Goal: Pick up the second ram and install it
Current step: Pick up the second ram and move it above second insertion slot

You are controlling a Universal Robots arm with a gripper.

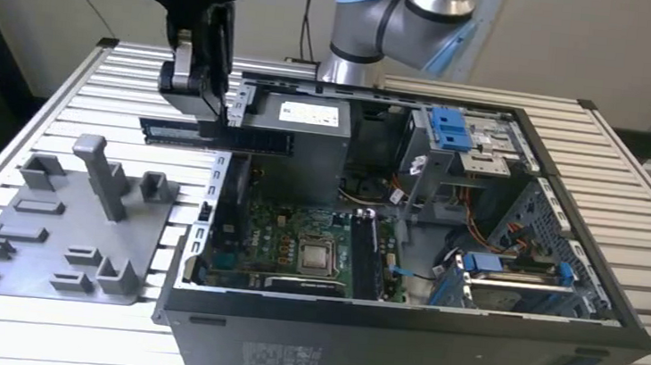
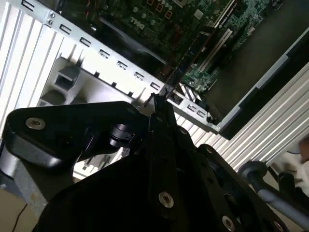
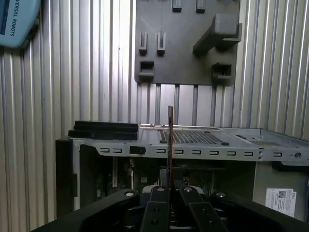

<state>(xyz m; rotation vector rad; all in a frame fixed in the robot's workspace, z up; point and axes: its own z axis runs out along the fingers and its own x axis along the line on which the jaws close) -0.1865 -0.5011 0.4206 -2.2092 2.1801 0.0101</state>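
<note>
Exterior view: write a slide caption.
Gripper holds the second ram level over the rim of the open computer case, near the grey plastic tray.

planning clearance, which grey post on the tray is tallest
The slim tall post on the tray, nearest the second ram held by the gripper; the others are stubby blocks.

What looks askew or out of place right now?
Nothing stands out. The hand grips the second ram squarely, above the open case's wall on the exterior view's left; the grey tray lies flat.

The second ram (image 1: 255, 140), dark with a pale label, hangs level in midair.
</note>
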